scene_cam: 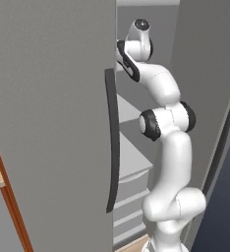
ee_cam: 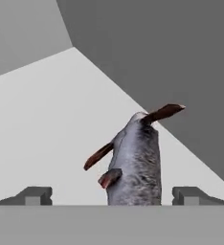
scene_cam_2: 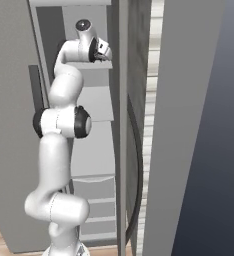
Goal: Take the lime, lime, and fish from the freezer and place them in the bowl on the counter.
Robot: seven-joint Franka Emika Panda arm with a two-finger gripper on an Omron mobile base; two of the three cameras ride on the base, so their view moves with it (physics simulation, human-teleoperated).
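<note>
Fish (ee_cam: 135,162) between open gripper (ee_cam: 113,195) fingertips

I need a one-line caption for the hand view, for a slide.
Open gripper straddling the grey fish on a pale freezer shelf.

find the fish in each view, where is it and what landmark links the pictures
Left base view: fish not seen.
Right base view: fish not seen.
Hand view: fish lies low centre on a pale freezer shelf, between the open gripper's tips.
Shared landmark: the freezer's dark door handle.
</note>
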